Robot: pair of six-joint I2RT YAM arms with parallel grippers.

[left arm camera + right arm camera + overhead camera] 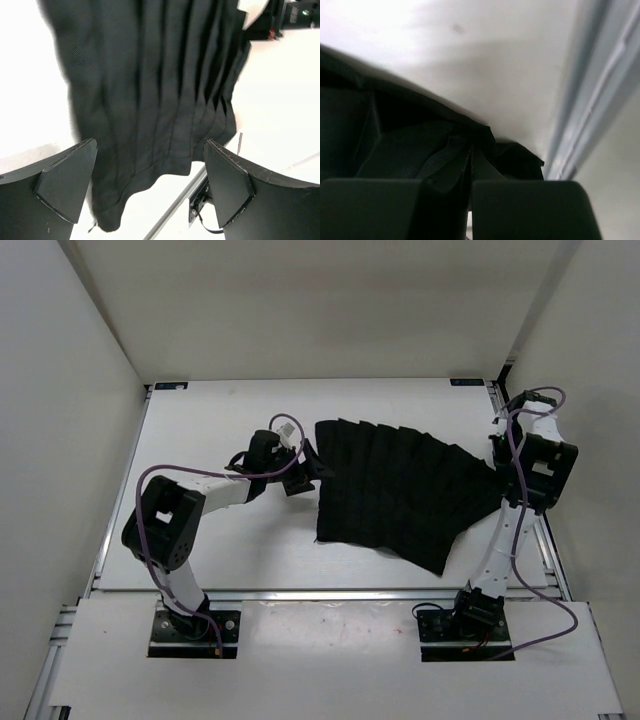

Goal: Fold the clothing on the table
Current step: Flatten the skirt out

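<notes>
The clothing [400, 490] lies between the released left hand [308, 470] and the right hand [471, 172] clenched on its corner.

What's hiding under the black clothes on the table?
The clothing lies spread out on the white table, and the table shows around its edges. Whatever is right underneath is covered by the cloth, so it cannot be seen.

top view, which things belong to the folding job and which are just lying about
Job: the clothing, the table, left gripper open, right gripper shut on the clothing.
Not part of it: metal rail, enclosure walls.
</notes>
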